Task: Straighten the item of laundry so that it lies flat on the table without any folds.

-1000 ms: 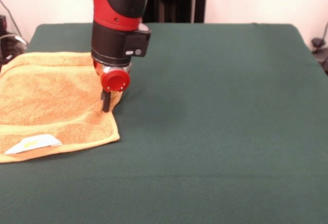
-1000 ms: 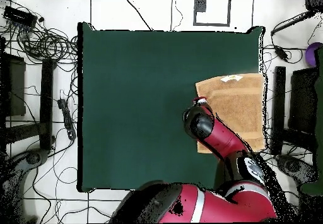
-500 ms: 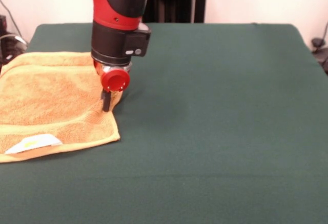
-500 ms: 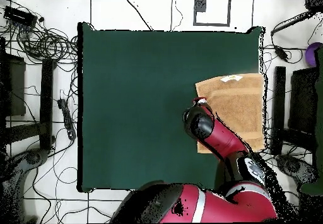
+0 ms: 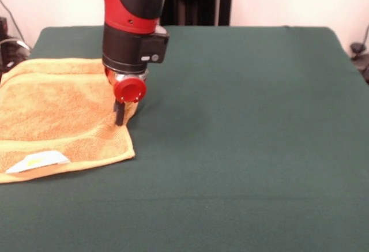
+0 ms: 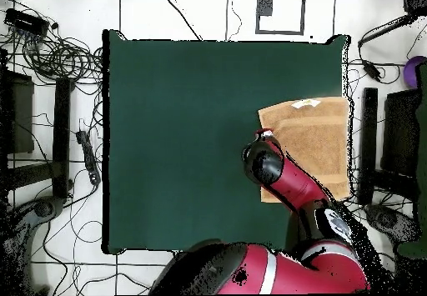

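The small orange-tan terry hand towel (image 5: 57,113) lies on the large table covered in dark green felt-like cloth (image 5: 248,136), at the left edge of the front view and toward the right edge of the overhead view (image 6: 313,142). It appears largely spread out, with a woven border band running along its edges. A small white tag with a yellow mark (image 5: 37,161) sits at the towel's lower left in the front view.

The red and black robot arm (image 5: 134,15) descends from the top of the front view. Its gripper (image 5: 119,113) stands at the towel's right-hand edge, with the dark tip down on or just above the cloth. At that point the towel edge is slightly raised and bunched against the tip. Whether the tool is clenched on the fabric or released cannot be told from either view; the wrist hides the tip in the overhead view.
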You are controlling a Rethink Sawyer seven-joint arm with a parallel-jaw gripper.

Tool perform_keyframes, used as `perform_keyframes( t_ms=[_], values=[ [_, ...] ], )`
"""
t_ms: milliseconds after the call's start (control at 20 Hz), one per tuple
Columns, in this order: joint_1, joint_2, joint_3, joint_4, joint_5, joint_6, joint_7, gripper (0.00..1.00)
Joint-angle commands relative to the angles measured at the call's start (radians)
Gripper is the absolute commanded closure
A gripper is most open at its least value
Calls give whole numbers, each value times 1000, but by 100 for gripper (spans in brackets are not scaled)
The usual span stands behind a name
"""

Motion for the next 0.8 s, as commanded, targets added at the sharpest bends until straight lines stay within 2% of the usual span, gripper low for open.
perform_keyframes(
  t_ms=[50,300,500,600,800],
  values=[
    [86,112,249,128,42,-27,246,100],
    [157,88,192,138,136,29,285,100],
    [185,62,157,149,165,81,250,100],
    [170,48,167,159,152,97,218,100],
    [193,-20,150,200,179,173,222,100]
  ],
)
